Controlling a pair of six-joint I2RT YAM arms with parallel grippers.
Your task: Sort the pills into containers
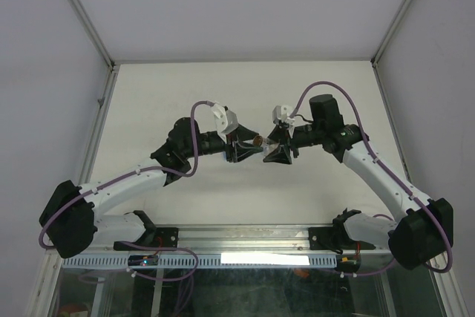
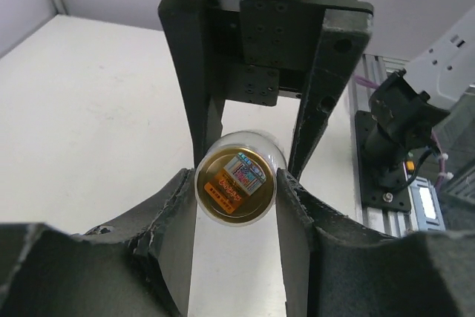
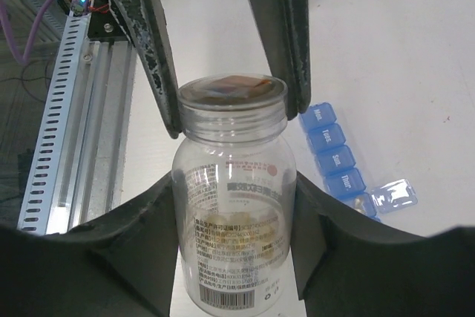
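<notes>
While right tool (image 3: 235, 183) clamps bottle (image 3: 234, 250), containers (image 3: 331, 148) half hidden.

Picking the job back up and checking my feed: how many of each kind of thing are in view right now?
clear pill bottle: 1
blue pill organizer: 1
end effectors: 2 (left end effector, right end effector)
Total: 4

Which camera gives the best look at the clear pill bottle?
Right wrist view: the clear bottle fills the frame side-on, printed label and threaded neck plain, held in the right gripper. The left wrist view shows only its round end, face-on, at the left gripper. The top view gives a tiny glimpse between the two grippers.
</notes>
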